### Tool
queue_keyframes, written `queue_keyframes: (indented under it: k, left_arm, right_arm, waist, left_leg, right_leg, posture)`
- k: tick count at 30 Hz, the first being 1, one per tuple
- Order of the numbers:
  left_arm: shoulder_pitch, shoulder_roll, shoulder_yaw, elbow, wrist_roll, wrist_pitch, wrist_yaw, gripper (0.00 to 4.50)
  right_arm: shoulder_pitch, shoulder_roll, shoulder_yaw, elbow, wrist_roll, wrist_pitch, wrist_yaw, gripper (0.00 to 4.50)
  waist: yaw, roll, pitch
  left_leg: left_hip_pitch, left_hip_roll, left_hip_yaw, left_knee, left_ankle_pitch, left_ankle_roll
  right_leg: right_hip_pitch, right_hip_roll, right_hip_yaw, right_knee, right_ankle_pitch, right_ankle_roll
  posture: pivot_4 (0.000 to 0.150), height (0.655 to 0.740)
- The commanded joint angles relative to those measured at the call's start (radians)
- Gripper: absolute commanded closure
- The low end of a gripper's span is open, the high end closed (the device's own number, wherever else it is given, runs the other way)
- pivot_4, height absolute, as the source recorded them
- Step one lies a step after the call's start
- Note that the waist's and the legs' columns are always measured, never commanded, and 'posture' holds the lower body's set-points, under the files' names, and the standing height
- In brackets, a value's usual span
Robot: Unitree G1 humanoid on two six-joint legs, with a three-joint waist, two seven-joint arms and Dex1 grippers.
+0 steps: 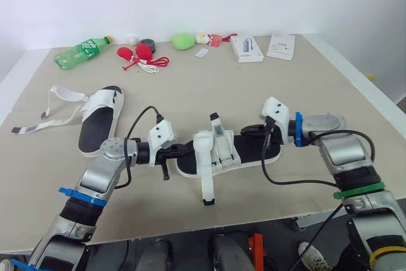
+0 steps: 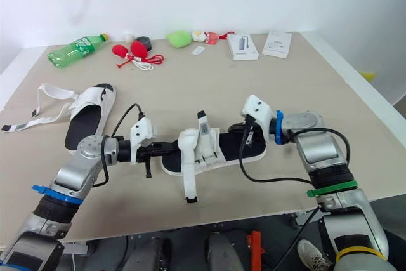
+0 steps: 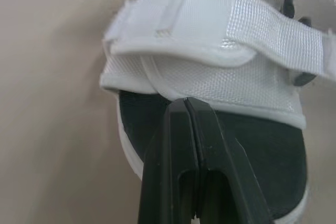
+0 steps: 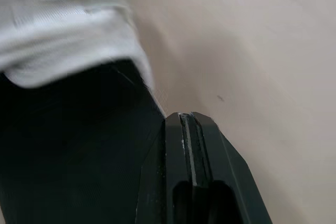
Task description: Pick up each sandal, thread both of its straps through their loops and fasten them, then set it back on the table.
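While the near sandal [image 1: 222, 157] lies on the counter [image 1: 254, 93] betw. both arms, the L end effector [image 3: 185, 102] is seen closed at one end & the R end effector [image 4: 186, 115] closed at the other. The 2nd sandal [image 1: 100, 122] is seen further L, straps [image 1: 60, 96] undone.

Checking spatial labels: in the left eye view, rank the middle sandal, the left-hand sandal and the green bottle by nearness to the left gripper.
1. Middle sandal, right beside the left gripper.
2. Left-hand sandal, near the left edge.
3. Green bottle, far back left.
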Motion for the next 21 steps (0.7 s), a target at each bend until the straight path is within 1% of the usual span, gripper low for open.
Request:
queue_keyframes:
  k: [1,3,5,6,9,10,12,13,15,17,18,20,21]
  left_arm:
    - [0.014,0.002,-0.016,-0.035,0.009,0.0,0.008,4.5]
    - [0.017,0.004,-0.018,-0.033,0.012,0.001,0.01,4.5]
    - [0.016,0.006,-0.018,-0.03,0.014,-0.001,0.01,4.5]
    - [0.016,0.008,-0.018,-0.029,0.015,-0.002,0.009,4.5]
    - [0.014,0.011,-0.019,-0.024,0.018,-0.007,0.006,4.5]
    - [0.014,0.011,-0.019,-0.023,0.018,-0.008,0.005,4.5]
    - [0.011,0.008,-0.023,-0.017,0.022,-0.013,0.004,4.5]
    - [0.009,0.004,-0.026,-0.015,0.023,-0.016,0.005,4.5]
    - [0.005,-0.001,-0.032,-0.011,0.025,-0.019,0.007,4.5]
    - [0.001,-0.003,-0.035,-0.007,0.025,-0.021,0.006,4.5]
    - [-0.001,-0.004,-0.036,-0.005,0.025,-0.023,0.005,4.5]
    - [-0.003,-0.005,-0.038,0.0,0.026,-0.027,0.002,4.5]
    - [-0.004,-0.006,-0.039,0.002,0.026,-0.028,0.002,4.5]
  right_arm:
    - [0.008,-0.065,-0.081,-0.097,0.04,0.035,0.014,4.42]
    - [0.017,-0.095,-0.116,-0.165,0.077,0.079,0.019,4.42]
    - [0.019,-0.111,-0.16,-0.25,0.145,0.172,0.021,4.42]
    - [0.018,-0.114,-0.191,-0.309,0.212,0.255,0.025,4.42]
    - [0.003,-0.098,-0.288,-0.476,0.483,0.58,0.005,4.42]
    - [0.001,-0.094,-0.308,-0.508,0.545,0.656,-0.008,4.42]
    - [0.061,-0.065,-0.322,-0.638,0.732,0.844,-0.054,4.42]
    - [0.111,-0.051,-0.305,-0.705,0.779,0.896,-0.086,4.42]
    - [0.186,-0.027,-0.265,-0.776,0.814,0.959,-0.152,3.85]
    - [0.211,-0.001,-0.24,-0.773,0.806,0.99,-0.219,3.15]
    - [0.215,0.007,-0.223,-0.767,0.801,1.003,-0.244,2.62]
    - [0.219,0.023,-0.198,-0.751,0.809,1.034,-0.278,1.79]
    - [0.222,0.028,-0.189,-0.745,0.817,1.045,-0.287,1.2]
  waist:
    - [0.0,0.0,0.0]
    - [0.001,0.0,0.0]
    - [-0.001,0.0,0.0]
    - [-0.001,0.0,0.0]
    - [0.0,0.0,0.0]
    - [0.0,0.0,0.0]
    - [0.002,0.0,0.0]
    - [0.002,-0.001,-0.001]
    - [0.004,-0.003,-0.002]
    - [0.004,-0.002,-0.001]
    - [0.004,-0.002,-0.001]
    - [0.003,-0.002,-0.001]
    - [0.003,-0.002,-0.001]
  left_leg:
    - [0.0,0.0,0.0,0.0,0.0,0.0]
    - [0.0,0.0,0.0,0.0,0.0,0.0]
    - [0.0,0.0,0.0,0.0,0.0,0.0]
    - [0.0,0.0,0.0,0.0,0.0,0.0]
    - [0.0,0.001,-0.001,0.0,0.0,0.0]
    - [0.0,0.001,-0.002,0.0,0.0,0.0]
    - [0.0,0.002,-0.002,0.0,0.0,0.0]
    - [0.0,0.002,-0.003,0.0,0.0,0.0]
    - [0.0,0.002,-0.006,0.0,0.0,0.0]
    - [-0.001,0.001,-0.006,0.0,0.0,0.0]
    - [-0.001,0.001,-0.005,0.0,0.0,0.0]
    - [0.0,0.001,-0.001,0.001,0.0,0.0]
    - [0.0,0.001,-0.001,0.001,0.0,0.0]
  right_leg:
    - [0.0,0.0,0.0,0.0,0.0,0.0]
    - [0.0,0.0,0.0,0.0,0.0,0.0]
    - [0.0,0.0,0.0,0.0,0.0,0.0]
    - [0.0,0.0,0.0,0.0,0.0,0.0]
    - [0.0,0.001,-0.001,0.0,0.0,0.0]
    - [0.0,0.001,-0.001,0.0,0.0,0.0]
    - [0.0,0.0,-0.001,0.0,0.0,-0.001]
    - [0.0,-0.001,-0.001,0.0,-0.001,-0.001]
    - [0.002,-0.001,-0.003,-0.001,-0.002,-0.001]
    - [0.002,-0.001,-0.003,-0.001,-0.002,-0.001]
    - [0.001,-0.001,-0.003,-0.001,-0.002,-0.001]
    - [0.001,-0.001,-0.003,-0.001,-0.001,0.001]
    - [0.001,-0.002,-0.003,-0.001,0.0,0.001]
  posture:
    - [0.15,0.74]
    - [0.15,0.74]
    - [0.15,0.74]
    - [0.15,0.74]
    - [0.15,0.74]
    - [0.15,0.74]
    - [0.15,0.74]
    - [0.15,0.74]
    - [0.15,0.74]
    - [0.15,0.74]
    - [0.15,0.74]
    - [0.15,0.74]
    - [0.15,0.74]
